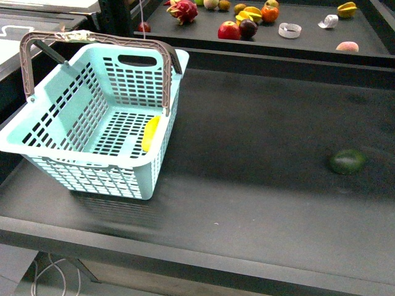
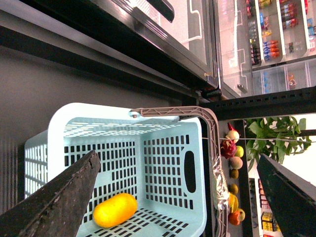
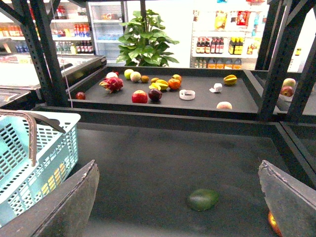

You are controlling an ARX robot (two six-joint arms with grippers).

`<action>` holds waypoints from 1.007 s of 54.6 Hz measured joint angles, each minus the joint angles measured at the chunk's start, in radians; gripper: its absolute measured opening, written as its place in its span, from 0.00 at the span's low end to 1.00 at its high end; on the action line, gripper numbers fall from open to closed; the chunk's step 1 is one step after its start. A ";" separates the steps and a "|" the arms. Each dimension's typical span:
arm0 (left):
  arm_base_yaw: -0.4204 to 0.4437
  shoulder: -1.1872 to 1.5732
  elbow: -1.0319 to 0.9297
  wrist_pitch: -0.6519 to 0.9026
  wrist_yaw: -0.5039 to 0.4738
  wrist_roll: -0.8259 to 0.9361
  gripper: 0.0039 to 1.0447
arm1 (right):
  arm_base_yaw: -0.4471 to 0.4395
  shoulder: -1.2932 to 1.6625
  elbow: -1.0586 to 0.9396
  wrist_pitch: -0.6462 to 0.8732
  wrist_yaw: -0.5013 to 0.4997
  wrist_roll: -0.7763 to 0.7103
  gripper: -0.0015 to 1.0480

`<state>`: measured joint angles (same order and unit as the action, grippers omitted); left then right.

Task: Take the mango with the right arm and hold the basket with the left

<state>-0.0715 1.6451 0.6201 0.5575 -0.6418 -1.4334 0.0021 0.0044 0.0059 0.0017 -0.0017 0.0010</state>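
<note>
A dark grey table (image 1: pixel 247 185) fills the front view, with a second dark shelf (image 1: pixel 308 43) behind it carrying loose fruit: a red apple (image 1: pixel 228 30), a dark plum (image 1: pixel 248 28), a pink dragon fruit (image 1: pixel 183 10) and a few others. Glass-door fridges and a leafy plant (image 3: pixel 145 42) stand further back in the right wrist view.

The basket (image 1: pixel 62 154) sits upright on the left part of the table, both hoop handles raised. The mango (image 1: pixel 150 133) lies on the basket's floor, against the wall on the side nearer the middle of the table; the left wrist view shows it plainly inside (image 2: pixel 114 210). A dark green fruit (image 1: pixel 347 161) rests on the bare table well to the right, apart from the basket.

Neither arm appears in the front view. The left pincer (image 2: pixel 177 197) hangs above the basket with its fingers (image 2: pixel 59 197) spread wide, gripping nothing. The right pincer (image 3: pixel 182 197) is likewise spread and empty, with the green fruit seen between its fingers (image 3: pixel 69 207).
</note>
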 joint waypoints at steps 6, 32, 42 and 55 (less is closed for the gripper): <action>-0.018 -0.159 -0.111 -0.044 -0.064 -0.002 0.92 | 0.000 0.000 0.000 0.000 0.000 0.000 0.92; 0.060 -0.277 -0.411 0.498 0.557 0.806 0.62 | 0.000 0.000 0.000 0.000 0.000 0.000 0.92; 0.068 -0.450 -0.492 0.501 0.642 1.323 0.27 | 0.000 0.000 0.000 0.000 0.000 0.000 0.92; 0.069 -0.684 -0.567 0.339 0.642 1.413 0.02 | 0.000 0.000 0.000 0.000 0.000 0.000 0.92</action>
<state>-0.0029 0.9615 0.0528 0.8963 0.0002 -0.0204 0.0021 0.0040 0.0059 0.0017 -0.0017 0.0010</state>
